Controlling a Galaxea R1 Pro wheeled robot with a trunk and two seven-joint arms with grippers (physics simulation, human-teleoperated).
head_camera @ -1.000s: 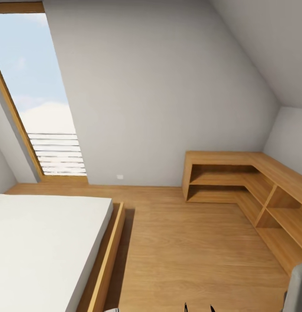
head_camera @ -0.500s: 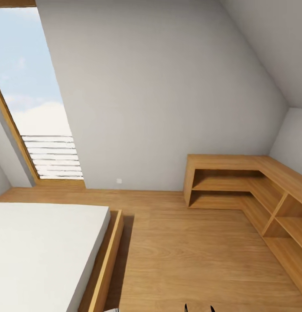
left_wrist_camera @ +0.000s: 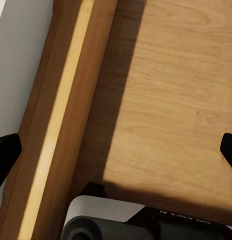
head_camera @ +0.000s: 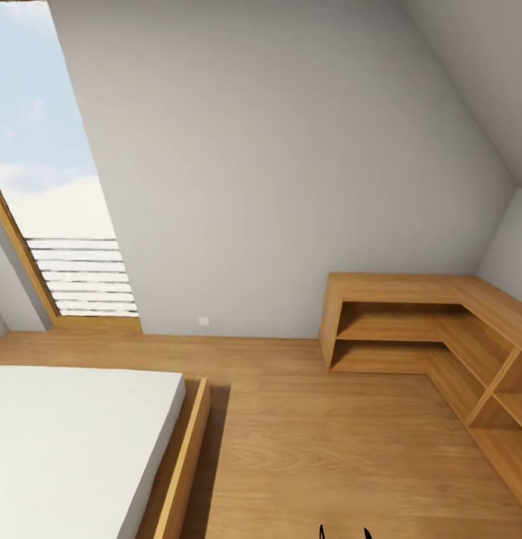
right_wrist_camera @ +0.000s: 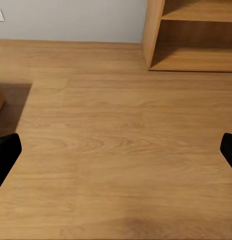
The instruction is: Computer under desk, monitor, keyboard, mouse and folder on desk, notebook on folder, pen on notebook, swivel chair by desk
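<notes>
Evidently in transit: head view showed the bedroom's wood floor (head_camera: 328,442), bed (head_camera: 73,442) and low wooden shelf unit (head_camera: 433,329); desk and other task items out of view, so their position relative to either end effector could not be judged. Left end effector (left_wrist_camera: 116,150) and right end effector (right_wrist_camera: 116,150) both had fingers spread apart, empty. Risk: base clipping the bed frame (left_wrist_camera: 61,115), which lay close beside the left arm.

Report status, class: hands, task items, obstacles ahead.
Left hand open, empty, over the bed frame. Right hand open, empty, over wood floor. No desk items sighted. Bed left, low shelf unit right; floor between.
</notes>
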